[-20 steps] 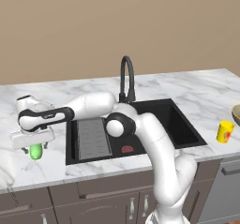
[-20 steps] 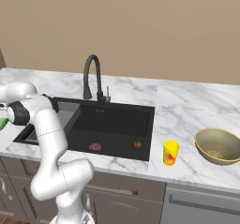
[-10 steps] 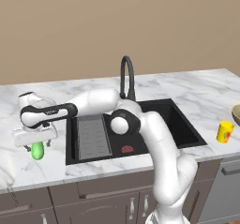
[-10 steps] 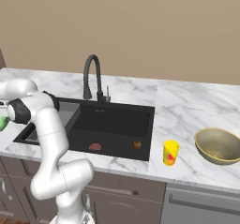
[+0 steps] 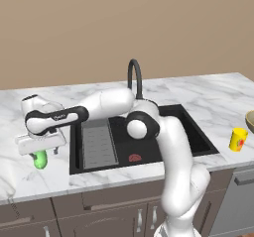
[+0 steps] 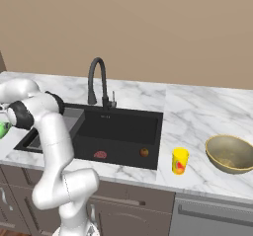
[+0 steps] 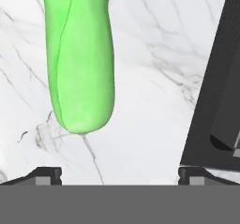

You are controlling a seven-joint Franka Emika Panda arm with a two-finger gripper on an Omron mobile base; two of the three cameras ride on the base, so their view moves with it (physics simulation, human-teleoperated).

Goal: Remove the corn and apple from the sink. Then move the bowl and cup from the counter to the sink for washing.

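2 risks are showing. the counter (image 5: 208, 97) is flat, so the corn (image 5: 39, 159), which is lying loose just left of the sink (image 5: 193, 132), can be rolling back in if the lifting hand is brushing it. the gripper (image 5: 40, 144) is standing spread above it, pinching nothing. the apple (image 6: 144, 152) is sitting in the basin, tiny and easy to be slipping.

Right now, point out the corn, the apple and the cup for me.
corn (image 7: 79, 54), hand view, middle of the green husk.
apple (image 6: 144, 152), right base view, centre of the small ball in the sink.
cup (image 6: 180, 161), right base view, its yellow side.
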